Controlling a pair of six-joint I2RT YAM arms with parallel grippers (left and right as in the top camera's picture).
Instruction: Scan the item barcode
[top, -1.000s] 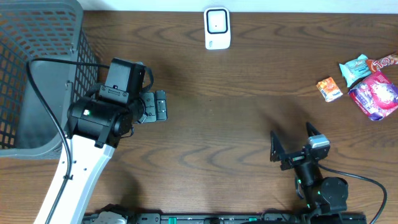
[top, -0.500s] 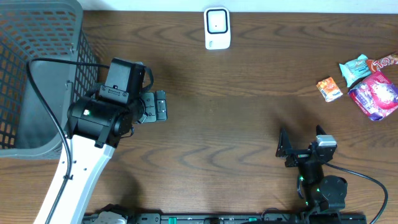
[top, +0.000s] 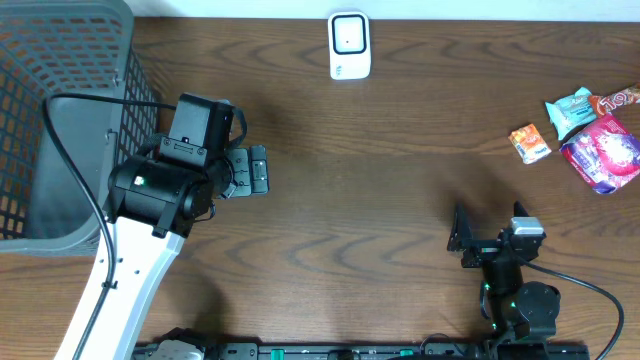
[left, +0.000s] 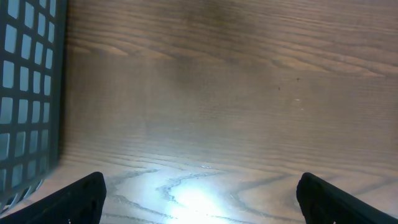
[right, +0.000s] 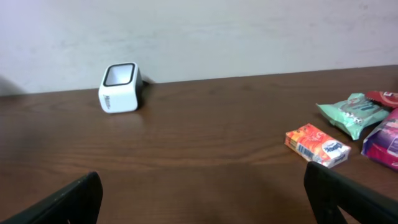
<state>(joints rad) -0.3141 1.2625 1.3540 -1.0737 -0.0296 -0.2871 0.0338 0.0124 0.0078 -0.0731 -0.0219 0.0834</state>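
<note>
Right gripper (top: 488, 238) hangs wide open and empty, well apart from the orange packet (top: 530, 143) near the pink pouch (top: 603, 152). A loose reach may snag both, or hide the barcode from the scanner (top: 349, 45).

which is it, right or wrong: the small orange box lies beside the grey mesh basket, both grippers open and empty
Wrong. The overhead view shows the small orange box beside the pink snack packet on the right, far from the grey mesh basket. The left gripper and right gripper are open and empty.
</note>
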